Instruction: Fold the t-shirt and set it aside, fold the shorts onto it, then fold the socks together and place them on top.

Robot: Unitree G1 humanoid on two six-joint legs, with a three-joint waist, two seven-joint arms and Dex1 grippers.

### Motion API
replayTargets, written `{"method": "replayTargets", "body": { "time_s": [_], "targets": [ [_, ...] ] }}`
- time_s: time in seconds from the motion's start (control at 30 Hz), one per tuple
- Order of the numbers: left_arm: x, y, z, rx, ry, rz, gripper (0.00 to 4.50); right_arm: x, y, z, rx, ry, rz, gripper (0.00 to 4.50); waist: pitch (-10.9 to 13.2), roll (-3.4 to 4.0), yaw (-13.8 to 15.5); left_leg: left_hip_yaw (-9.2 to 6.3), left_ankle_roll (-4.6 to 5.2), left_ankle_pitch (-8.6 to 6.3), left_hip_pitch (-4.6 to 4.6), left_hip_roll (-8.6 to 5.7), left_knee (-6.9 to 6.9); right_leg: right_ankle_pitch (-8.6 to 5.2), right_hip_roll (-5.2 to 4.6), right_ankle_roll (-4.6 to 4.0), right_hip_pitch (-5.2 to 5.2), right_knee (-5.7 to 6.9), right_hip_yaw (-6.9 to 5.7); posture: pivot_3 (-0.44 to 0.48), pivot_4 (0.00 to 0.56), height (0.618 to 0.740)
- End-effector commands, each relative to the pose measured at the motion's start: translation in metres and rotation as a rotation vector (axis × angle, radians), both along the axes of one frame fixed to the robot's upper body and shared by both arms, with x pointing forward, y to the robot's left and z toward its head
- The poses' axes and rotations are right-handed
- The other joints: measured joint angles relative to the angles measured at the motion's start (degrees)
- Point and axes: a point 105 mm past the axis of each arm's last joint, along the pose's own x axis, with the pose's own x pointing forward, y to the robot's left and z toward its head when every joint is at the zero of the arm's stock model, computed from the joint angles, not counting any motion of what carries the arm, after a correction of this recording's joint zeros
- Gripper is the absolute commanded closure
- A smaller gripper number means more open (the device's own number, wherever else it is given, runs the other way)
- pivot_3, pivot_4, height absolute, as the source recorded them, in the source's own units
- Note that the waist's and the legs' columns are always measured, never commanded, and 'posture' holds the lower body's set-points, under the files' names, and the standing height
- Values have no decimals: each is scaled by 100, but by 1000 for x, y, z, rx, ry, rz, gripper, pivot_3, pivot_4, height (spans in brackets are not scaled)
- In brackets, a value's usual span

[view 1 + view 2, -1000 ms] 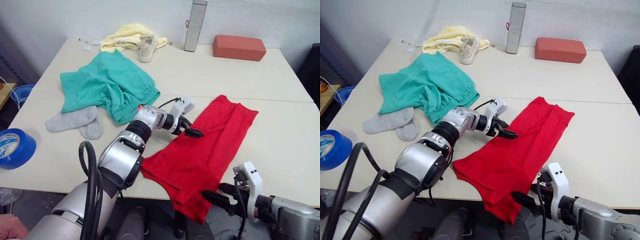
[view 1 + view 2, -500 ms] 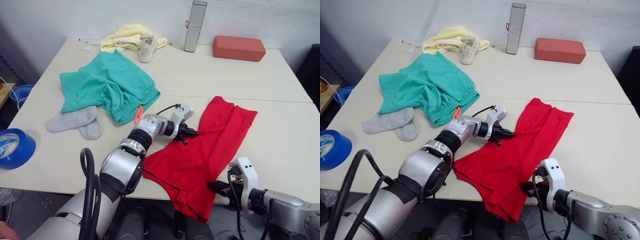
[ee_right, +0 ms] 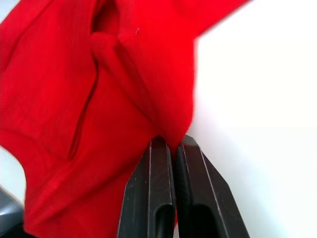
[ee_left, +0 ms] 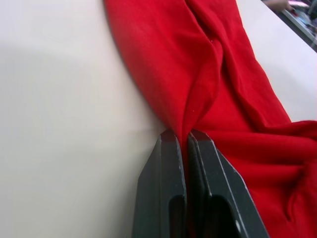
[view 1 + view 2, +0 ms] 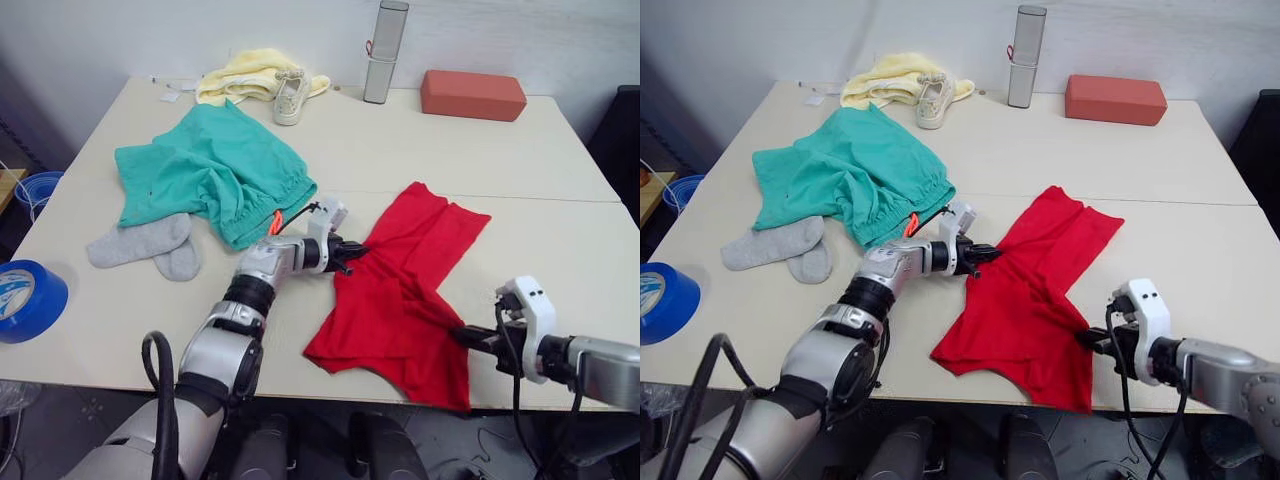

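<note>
The red t-shirt lies crumpled on the near right part of the table, its lower hem at the front edge. My left gripper is shut on the shirt's left edge; the left wrist view has its fingers pinching a red fold. At the shirt's right side my right gripper is shut on the cloth, its fingers clamping a fold. The teal shorts with an orange drawstring lie bunched at the left. Beside them, toward the front left, rest the grey socks.
A pale yellow cloth and an off-white sneaker sit at the back. A grey cylinder and a red block stand at the back right. A blue tape roll is at the front left edge.
Both grippers have closed on the t-shirt. The right gripper moved across the table and drew the hanging end to the right; the left gripper pulled its edge leftward.
</note>
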Motion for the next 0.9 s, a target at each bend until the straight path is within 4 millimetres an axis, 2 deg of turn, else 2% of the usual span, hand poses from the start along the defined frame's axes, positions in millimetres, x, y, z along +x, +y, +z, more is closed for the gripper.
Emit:
{"method": "replayTargets", "body": {
  "time_s": [0.03, 0.13, 0.33, 0.43, 0.5, 0.67, 0.73, 0.83, 0.9],
  "targets": [
    [-2, 20, 11, -2, -19, 110, 4500, 5, -11, 3, -23, -1, 13, 4470, 1, 1, 25, -3, -8, 5, -1, 0, 0, 0, 0, 0, 0, 0, -2, 0, 150, 740],
    [-17, 26, 12, 4, -27, 163, 4500, 12, -16, 6, -43, -8, 34, 4470, 2, 3, 52, -2, -29, 16, -2, 0, 0, 0, -1, 0, 0, -2, 0, 0, 150, 740],
    [-30, 38, 17, -17, -57, 324, 4500, 21, -27, 4, -79, -6, 65, 4470, 2, 3, 111, -3, -30, 17, -2, -1, 2, 0, -2, 0, 3, -4, -1, 0, 150, 740],
    [-34, 44, 16, -14, -79, 390, 4500, 24, -30, 3, -84, -10, 75, 4470, 2, 3, 107, -2, -31, 16, -3, -2, 3, 0, -3, 0, 4, -6, 0, 0, 150, 740],
    [-30, 52, 16, -9, -117, 461, 4500, 24, -29, 4, -69, -5, 93, 4470, 3, 6, 106, -2, -32, 16, -3, -2, 2, 0, -3, 0, 4, -8, -2, 0, 150, 740],
    [-27, 54, 17, -52, -122, 471, 4500, 16, -19, 4, 11, 37, 122, 4470, 3, 6, 109, -3, -31, 16, -3, -2, 2, 0, -2, 0, 4, -7, -3, 0, 150, 740],
    [-30, 53, 14, -37, -110, 420, 3920, 17, -17, 6, 54, 37, 107, 4500, 3, 6, 107, -4, -31, 15, -3, -2, 2, 0, -3, 0, 4, -8, -3, 0, 150, 740],
    [-33, 63, 17, -9, -141, 357, 3087, 15, -13, 9, 80, 18, 119, 3803, 5, 11, 89, -6, -34, 15, -3, -1, 1, -1, -3, -3, 3, -7, -4, 0, 150, 740],
    [-38, 70, 22, 15, -168, 292, 2404, 17, -15, 12, 92, -28, 109, 3097, 5, 12, 88, -6, -37, 15, -2, -1, -1, -2, -2, -5, 1, -5, -5, 0, 150, 740]
  ]
}}
